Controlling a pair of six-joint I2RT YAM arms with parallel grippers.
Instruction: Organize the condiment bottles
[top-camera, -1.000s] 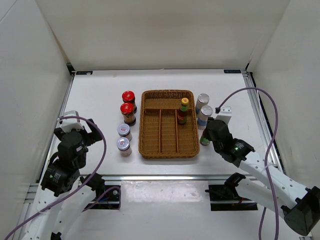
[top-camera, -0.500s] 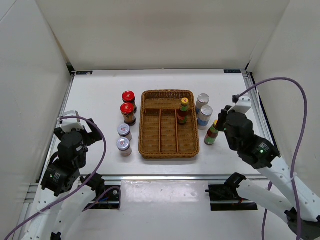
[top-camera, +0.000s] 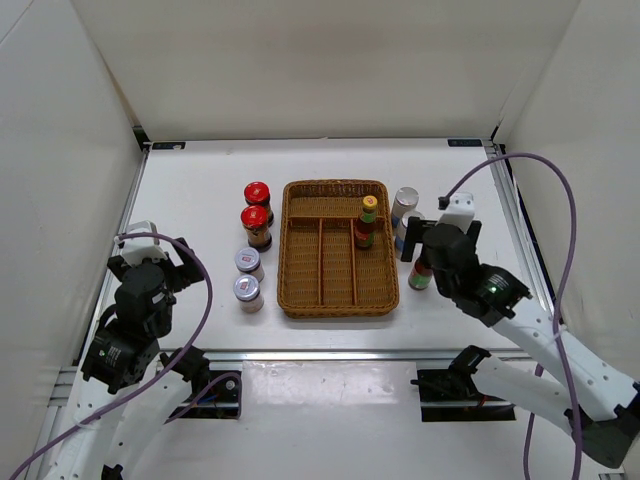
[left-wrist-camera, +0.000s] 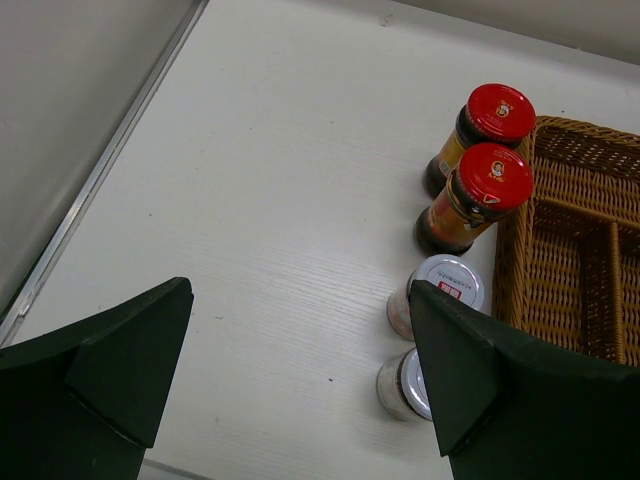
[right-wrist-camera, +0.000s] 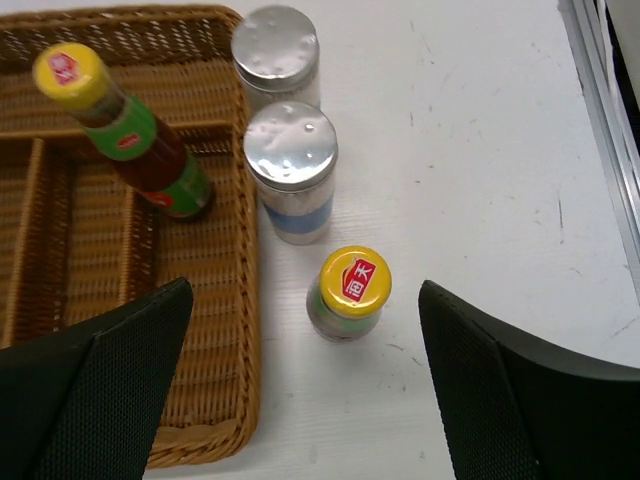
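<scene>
Risk: tip-over of yellow-capped bottle (right-wrist-camera: 350, 285), lower centre | cause: open right pincer (right-wrist-camera: 305, 290) clipping cap or adjacent silver-capped bottle (right-wrist-camera: 290, 150) | left pincer (left-wrist-camera: 300, 290) open.

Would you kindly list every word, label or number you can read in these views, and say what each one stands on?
"天": white on red, on the cap of the sauce bottle standing outside the wicker tray.
On the yellow-capped bottle inside the tray: red cap patch, blurred.
On the red-lidded jars: round emblem, no legible words.
On the silver-lidded jar: red print too small.
</scene>
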